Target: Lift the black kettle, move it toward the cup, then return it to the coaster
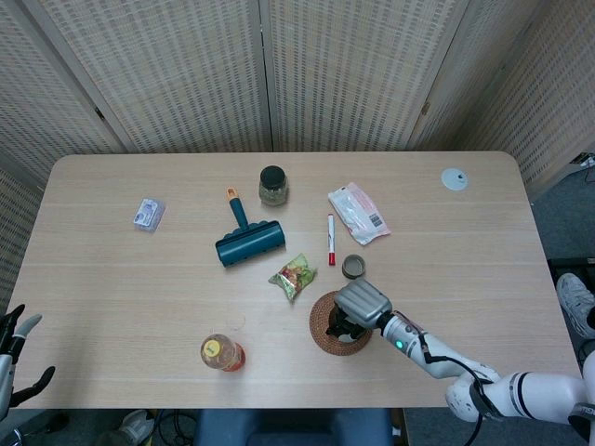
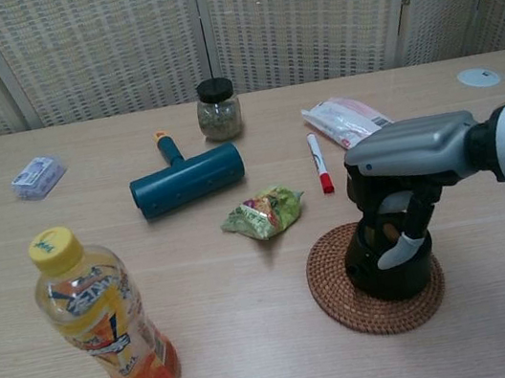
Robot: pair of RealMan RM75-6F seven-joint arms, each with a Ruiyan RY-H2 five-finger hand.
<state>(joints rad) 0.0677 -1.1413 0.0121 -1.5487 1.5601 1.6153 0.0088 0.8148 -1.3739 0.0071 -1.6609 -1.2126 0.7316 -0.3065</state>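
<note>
One hand is busy — the right hand (image 2: 405, 185) grips the black kettle (image 2: 387, 261), which sits on the woven coaster (image 2: 339, 301); the left hand (image 1: 13, 346) hangs off-table, fingers apart, holding nothing.

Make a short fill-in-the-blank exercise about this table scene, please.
1. The black kettle stands on the woven ____.
2. The ____ hand holds the kettle.
3. The cap of the juice bottle is ____.
4. The red marker lies beside the pink ____.

Missing words: coaster; right; yellow; packet
</note>
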